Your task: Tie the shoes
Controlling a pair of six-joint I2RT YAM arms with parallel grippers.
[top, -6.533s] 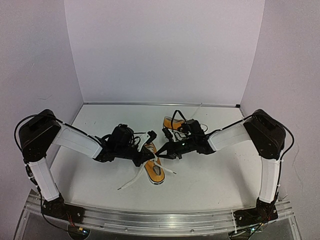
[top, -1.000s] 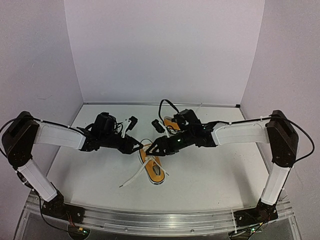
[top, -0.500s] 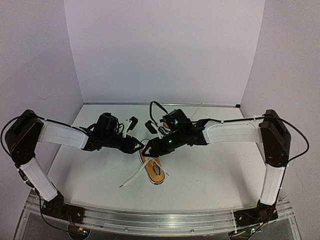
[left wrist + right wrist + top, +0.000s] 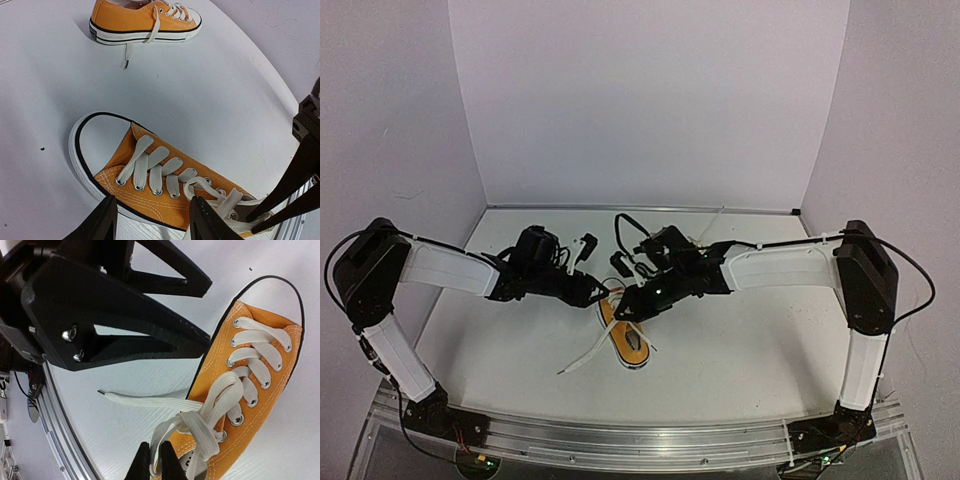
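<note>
Two shoes (image 4: 165, 185), 1 by spread left gripper (image 4: 152, 205), right gripper (image 4: 156, 460) pinching lace (image 4: 175, 402).

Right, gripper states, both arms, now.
Left gripper: open, holding nothing.
Right gripper: shut on the white lace of the near shoe.

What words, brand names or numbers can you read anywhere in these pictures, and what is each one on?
No text can be read.
Far shoe: a small dark patch at the heel of the sole, too small to read.
Near shoe: a small mark on the tongue by the top laces, blurred and unreadable.
Nothing else in view shows lettering.
</note>
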